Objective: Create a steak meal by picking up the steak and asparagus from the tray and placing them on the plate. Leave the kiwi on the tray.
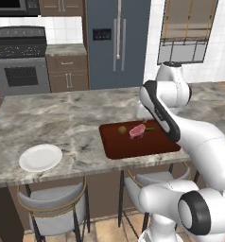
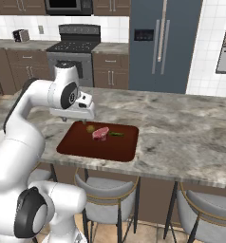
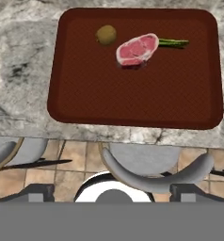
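Tray: seen lying flat on the marble counter, close to the counter's near edge; every place below is given relative to this tray.
Steak: found on the tray, in its far half, about midway across.
Kiwi: set on the tray just beside the steak, a small gap visible between the two in the hand view.
Asparagus: laid on the tray on the steak's other side, one end reaching the meat's edge; touching or tucked under cannot be told.
Plate: placed off the tray, well apart from it along the counter, near the same front edge.
Gripper: held above the tray's near side, nothing carried. Whether its fingers are spread or closed cannot be told.
Stools: tucked under the counter edge below the tray.
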Robot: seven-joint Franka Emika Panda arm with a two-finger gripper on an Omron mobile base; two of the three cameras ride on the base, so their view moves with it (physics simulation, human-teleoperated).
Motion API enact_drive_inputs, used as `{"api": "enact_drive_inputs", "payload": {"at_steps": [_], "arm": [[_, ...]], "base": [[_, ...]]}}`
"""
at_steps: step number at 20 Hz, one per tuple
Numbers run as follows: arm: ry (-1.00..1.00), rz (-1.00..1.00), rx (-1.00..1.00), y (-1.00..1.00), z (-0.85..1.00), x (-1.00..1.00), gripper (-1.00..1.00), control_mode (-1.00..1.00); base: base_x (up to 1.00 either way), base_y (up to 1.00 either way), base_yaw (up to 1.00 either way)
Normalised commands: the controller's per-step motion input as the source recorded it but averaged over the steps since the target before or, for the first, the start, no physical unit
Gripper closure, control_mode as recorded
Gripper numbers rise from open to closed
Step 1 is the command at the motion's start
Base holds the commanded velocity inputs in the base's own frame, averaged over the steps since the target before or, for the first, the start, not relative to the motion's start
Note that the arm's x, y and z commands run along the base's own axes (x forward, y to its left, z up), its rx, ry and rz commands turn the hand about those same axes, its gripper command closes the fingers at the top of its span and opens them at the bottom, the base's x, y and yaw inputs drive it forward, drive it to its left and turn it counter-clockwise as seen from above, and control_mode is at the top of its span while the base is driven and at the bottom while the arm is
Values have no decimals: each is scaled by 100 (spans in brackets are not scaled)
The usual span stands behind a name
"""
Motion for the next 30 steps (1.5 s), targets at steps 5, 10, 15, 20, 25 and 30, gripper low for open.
{"api": "enact_drive_inputs", "payload": {"at_steps": [5, 10, 15, 20, 25, 30], "arm": [[0, -2, 0, -2, -64, 11, -100, -100], [0, -3, 0, -1, -65, 11, -100, -100], [0, -2, 0, 0, -51, 27, -100, -100], [0, -2, 0, 0, -33, 41, -100, -100], [0, -3, 0, 0, -27, 42, -100, -100], [0, -3, 0, 0, -26, 43, -100, -100]], "base": [[0, 0, 0], [0, 0, 0], [0, 0, 0], [0, 0, 0], [0, 0, 0], [0, 0, 0]]}}
